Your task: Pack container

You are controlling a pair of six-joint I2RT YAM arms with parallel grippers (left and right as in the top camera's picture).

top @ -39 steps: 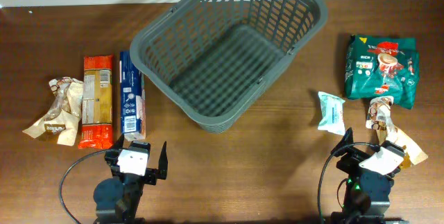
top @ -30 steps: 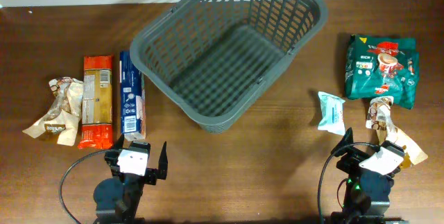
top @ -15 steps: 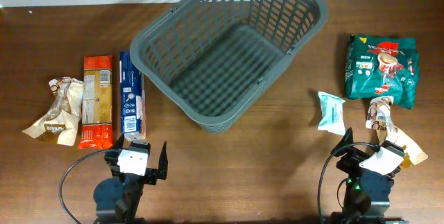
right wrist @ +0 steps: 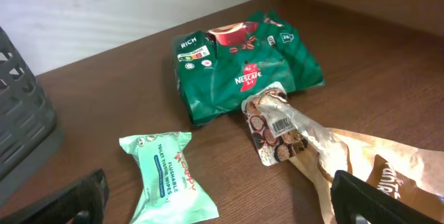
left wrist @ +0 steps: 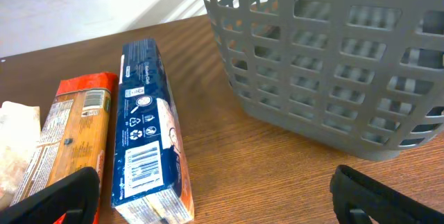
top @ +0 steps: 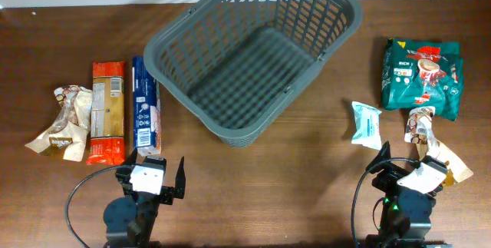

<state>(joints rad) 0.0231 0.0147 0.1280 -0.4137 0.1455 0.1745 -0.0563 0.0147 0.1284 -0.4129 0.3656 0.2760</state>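
From here I see both arms parked at the near edge of the table (top: 307, 194), the left gripper (left wrist: 215, 191) spread wide with nothing between its fingers and the right gripper (right wrist: 218, 195) likewise spread and empty; the container (top: 165, 44) sits at the far middle of the table, turned at an angle, with nothing in it. My main worry on the left is the blue packet (top: 145, 112); it lies just beside the orange packet (top: 107, 112) and near the container's wall, so a wide pinch could drag both, or a finger could catch in the lattice; I judge the container light enough to slide if struck. A long packet held by one end may droop and snag the rim on the way over. On the right, the brown pouch (right wrist: 291, 130) seems to overlap the edge of the green coffee bag (right wrist: 243, 71), so lifting one could tug the other; the mint wipes packet (right wrist: 166, 172) looks soft and may slip from the pads. As for what I cannot see: the container's far corner is cut off at the top of the overhead view; the pouch's near end runs under the right arm; the crumpled wrapper (top: 61, 121) shows only as a sliver in the left wrist view, and I cannot tell if it is empty.
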